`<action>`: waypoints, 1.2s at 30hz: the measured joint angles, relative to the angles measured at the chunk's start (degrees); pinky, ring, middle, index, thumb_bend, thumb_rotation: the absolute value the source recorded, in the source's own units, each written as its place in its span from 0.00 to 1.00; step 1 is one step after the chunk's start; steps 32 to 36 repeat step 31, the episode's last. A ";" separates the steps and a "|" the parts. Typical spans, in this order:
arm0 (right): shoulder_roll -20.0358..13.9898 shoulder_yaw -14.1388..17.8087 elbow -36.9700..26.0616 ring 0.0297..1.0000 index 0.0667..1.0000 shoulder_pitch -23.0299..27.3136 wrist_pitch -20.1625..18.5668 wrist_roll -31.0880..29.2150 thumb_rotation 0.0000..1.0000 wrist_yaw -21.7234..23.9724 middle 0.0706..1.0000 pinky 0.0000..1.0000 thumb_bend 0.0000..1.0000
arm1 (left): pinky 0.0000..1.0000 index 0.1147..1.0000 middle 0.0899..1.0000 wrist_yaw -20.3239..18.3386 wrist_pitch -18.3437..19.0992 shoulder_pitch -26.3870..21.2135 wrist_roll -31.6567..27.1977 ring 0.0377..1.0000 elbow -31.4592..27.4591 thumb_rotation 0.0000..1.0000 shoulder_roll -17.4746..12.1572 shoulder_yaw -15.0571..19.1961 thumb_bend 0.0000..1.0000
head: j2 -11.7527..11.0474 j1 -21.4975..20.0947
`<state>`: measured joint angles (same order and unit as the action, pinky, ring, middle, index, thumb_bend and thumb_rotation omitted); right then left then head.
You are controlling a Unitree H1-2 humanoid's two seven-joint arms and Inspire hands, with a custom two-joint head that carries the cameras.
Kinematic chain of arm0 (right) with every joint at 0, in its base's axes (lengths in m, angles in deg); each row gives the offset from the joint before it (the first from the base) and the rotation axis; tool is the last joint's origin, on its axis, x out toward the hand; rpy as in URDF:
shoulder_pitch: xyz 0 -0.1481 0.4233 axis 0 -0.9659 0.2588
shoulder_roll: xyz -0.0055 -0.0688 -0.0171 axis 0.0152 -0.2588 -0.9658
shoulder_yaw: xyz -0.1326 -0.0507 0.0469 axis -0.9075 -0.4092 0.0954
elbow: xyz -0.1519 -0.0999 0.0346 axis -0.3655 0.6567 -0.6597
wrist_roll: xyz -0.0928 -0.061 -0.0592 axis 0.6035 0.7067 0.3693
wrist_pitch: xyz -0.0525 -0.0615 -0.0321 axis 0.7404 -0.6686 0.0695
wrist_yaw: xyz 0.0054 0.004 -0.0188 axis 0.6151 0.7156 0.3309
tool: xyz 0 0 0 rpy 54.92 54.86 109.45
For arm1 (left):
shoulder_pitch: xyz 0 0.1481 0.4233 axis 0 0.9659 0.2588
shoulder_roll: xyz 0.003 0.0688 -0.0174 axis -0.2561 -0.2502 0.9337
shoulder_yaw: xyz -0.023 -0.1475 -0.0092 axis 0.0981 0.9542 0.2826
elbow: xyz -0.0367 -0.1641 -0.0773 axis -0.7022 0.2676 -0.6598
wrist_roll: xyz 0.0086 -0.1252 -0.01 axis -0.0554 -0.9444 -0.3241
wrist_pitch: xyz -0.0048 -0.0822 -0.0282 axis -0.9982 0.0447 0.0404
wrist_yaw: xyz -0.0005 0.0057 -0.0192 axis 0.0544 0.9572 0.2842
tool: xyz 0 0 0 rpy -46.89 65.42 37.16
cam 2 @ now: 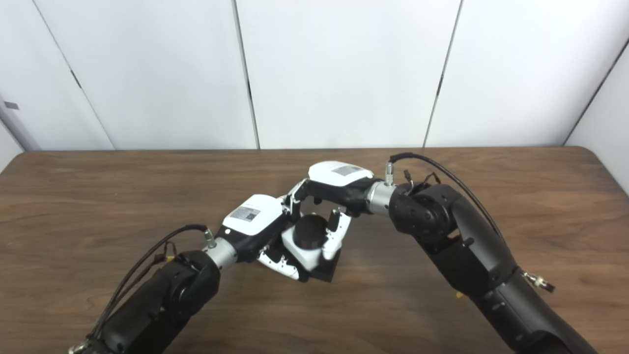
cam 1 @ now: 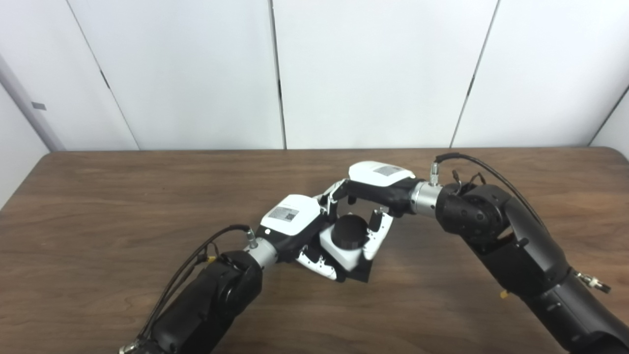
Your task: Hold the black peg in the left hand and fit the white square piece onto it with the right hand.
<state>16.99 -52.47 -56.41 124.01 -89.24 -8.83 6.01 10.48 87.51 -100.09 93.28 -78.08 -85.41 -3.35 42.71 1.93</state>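
The black peg [cam 1: 350, 231] has a round top and a flat black base [cam 1: 361, 274], and stands just above the table centre. The white square piece [cam 1: 338, 251] sits around the peg, whose top pokes up through it. My left hand [cam 1: 294, 220] comes in from the lower left, shut on the peg assembly, its fingers [cam 1: 319, 265] wrapped under the near side. My right hand [cam 1: 376, 186] reaches over from the right, shut on the white square piece, its thumb [cam 1: 377, 238] on the right side. The same group shows in the right eye view [cam 2: 310, 231].
The brown wooden table [cam 1: 123, 206] stretches wide on both sides. White wall panels [cam 1: 373, 73] stand behind its far edge. My right forearm [cam 1: 516, 246] crosses the table's right half, and my left forearm [cam 1: 211, 295] the lower left.
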 measured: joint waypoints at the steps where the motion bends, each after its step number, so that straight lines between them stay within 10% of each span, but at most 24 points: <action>1: -0.02 0.01 -0.13 0.81 0.70 0.00 -0.05 0.00 0.30 0.12 0.82 0.68 0.90 | 0.83 0.42 0.88 0.00 0.00 0.01 0.00 0.94 0.00 0.07 0.00 0.01 0.52 | 0.00 0.00; 16: -1.94 1.86 -0.94 0.84 0.79 -0.04 -1.92 -0.75 0.22 2.26 0.83 0.72 0.89 | 0.83 0.42 0.88 -0.25 0.01 -0.03 0.00 0.94 -0.05 0.07 -0.03 0.04 0.52 | 0.18 -0.53; 36: -6.21 12.55 -3.08 0.79 0.72 -3.23 -3.73 -5.06 0.01 -1.02 0.79 0.67 0.77 | 0.84 0.42 0.88 -0.55 0.00 0.06 -0.01 0.93 -0.49 0.07 -0.32 0.07 0.52 | 0.09 -1.41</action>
